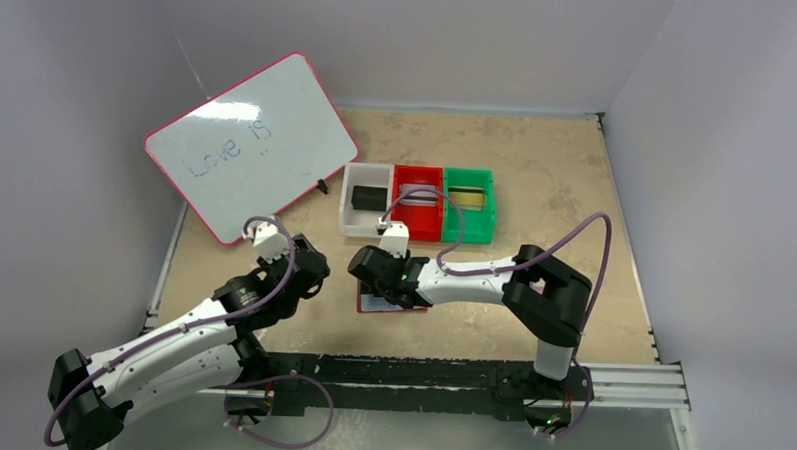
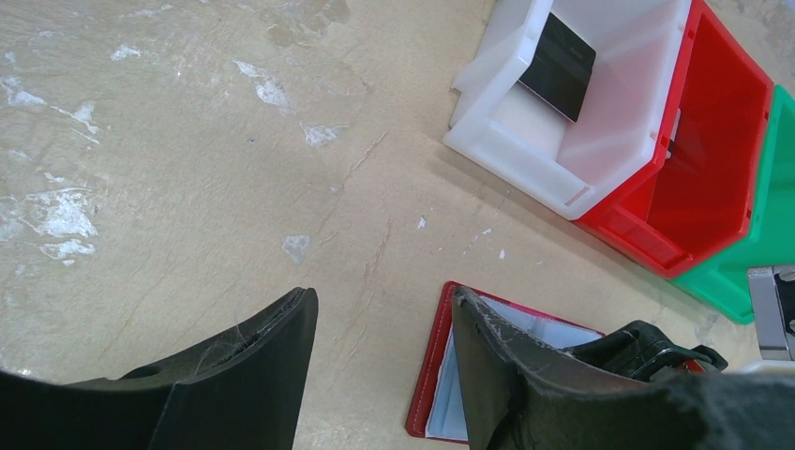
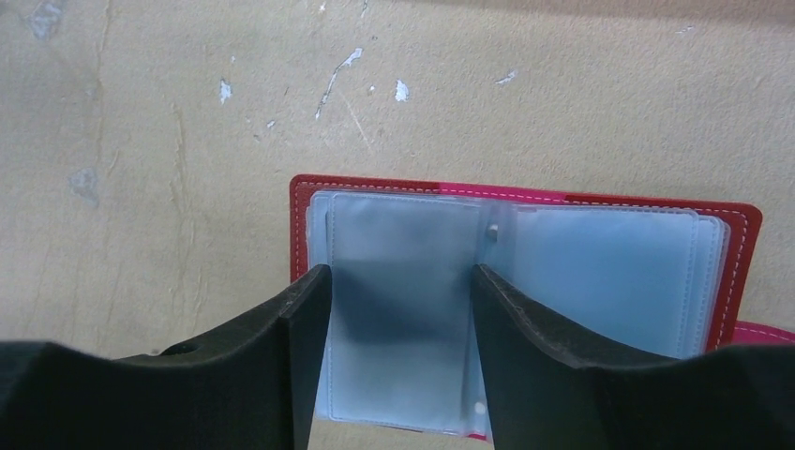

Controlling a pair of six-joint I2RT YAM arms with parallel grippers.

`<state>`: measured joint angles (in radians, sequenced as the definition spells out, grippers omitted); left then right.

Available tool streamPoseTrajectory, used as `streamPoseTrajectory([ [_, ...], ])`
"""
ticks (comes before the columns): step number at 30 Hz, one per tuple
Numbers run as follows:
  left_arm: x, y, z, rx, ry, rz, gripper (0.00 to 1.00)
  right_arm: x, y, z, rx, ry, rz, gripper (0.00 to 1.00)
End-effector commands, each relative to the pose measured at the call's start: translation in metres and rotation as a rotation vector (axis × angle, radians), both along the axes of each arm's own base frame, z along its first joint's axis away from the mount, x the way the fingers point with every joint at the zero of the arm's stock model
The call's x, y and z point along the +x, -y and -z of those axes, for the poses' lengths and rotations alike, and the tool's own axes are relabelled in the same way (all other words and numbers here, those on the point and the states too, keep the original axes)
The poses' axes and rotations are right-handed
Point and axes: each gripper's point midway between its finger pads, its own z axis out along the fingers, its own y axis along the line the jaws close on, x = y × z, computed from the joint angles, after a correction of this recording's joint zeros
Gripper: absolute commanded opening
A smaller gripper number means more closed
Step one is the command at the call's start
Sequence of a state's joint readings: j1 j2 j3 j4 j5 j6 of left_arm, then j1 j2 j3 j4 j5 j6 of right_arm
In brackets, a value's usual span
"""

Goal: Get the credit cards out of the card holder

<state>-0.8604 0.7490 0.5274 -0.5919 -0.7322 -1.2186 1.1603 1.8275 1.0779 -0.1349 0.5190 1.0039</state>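
Note:
The dark red card holder (image 1: pixel 390 307) lies open on the table under my right gripper (image 1: pixel 373 274). In the right wrist view its pale blue sleeves (image 3: pixel 600 272) face up and no card shows in them. My right gripper (image 3: pixel 401 277) is open, its fingers over the left page, holding nothing. My left gripper (image 1: pixel 308 267) is open and empty just left of the holder (image 2: pixel 433 375); its right finger (image 2: pixel 487 347) hides part of the holder. A black card (image 1: pixel 368 197) lies in the white bin, also in the left wrist view (image 2: pixel 558 66). A silver-grey card (image 1: pixel 416 195) lies in the red bin, a gold card (image 1: pixel 468 196) in the green bin.
Three small bins stand in a row behind the holder: white (image 1: pixel 347 223), red (image 1: pixel 417 229), green (image 1: pixel 469 232). They also show in the left wrist view: white (image 2: pixel 506 159), red (image 2: pixel 712 159), green (image 2: pixel 769 216). A pink-framed whiteboard (image 1: pixel 247 145) leans at the back left.

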Motion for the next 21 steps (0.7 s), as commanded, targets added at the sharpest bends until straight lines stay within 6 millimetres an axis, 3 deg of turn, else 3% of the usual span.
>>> streamPoseTrajectory([
  [1, 0.005, 0.006, -0.011, -0.027, 0.033, 0.003, 0.55, -0.002, 0.012, 0.017, -0.088, -0.021, 0.021, 0.57],
  [21, 0.005, 0.007, -0.009, -0.027, 0.031, 0.006, 0.55, -0.005, 0.021, 0.028, -0.157, -0.047, 0.05, 0.43],
])
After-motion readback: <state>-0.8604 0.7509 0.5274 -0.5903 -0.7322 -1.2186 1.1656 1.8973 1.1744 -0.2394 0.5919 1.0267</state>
